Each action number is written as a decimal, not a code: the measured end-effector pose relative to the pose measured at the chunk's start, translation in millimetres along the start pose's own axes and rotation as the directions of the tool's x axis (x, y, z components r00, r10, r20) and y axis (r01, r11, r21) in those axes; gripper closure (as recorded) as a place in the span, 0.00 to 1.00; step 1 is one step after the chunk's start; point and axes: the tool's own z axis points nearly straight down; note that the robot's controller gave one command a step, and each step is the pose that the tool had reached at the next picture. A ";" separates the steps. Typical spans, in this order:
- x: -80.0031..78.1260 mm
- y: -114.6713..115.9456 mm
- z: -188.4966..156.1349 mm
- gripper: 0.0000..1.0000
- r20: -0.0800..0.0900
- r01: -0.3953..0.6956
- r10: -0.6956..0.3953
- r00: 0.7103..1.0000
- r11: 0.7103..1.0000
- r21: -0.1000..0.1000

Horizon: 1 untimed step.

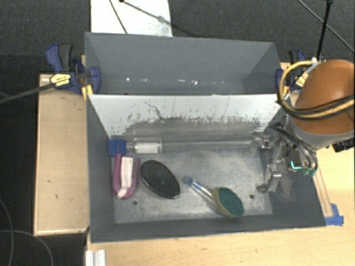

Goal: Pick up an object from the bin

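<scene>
My gripper (271, 172) hangs low over the bin's right end, close to the right wall, with no thing under it. Nearest to it is a dish brush (226, 200) with a green oval head and a clear blue-tipped handle, lying on the floor to the gripper's left, near the front wall. A black oval object (160, 179) lies further left.
At the bin's left end lies a pink and white packet-like thing (125, 175). Behind it a clear tube with a blue cap (135, 147) rests along the foot of the sloping back wall. Bare floor lies between the brush and the back wall.
</scene>
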 end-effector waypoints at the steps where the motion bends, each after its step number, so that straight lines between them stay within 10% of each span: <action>1: 14.8 46.5 137.2 0.00 -0.005 0.186 -0.186 0.982 0.983 -0.001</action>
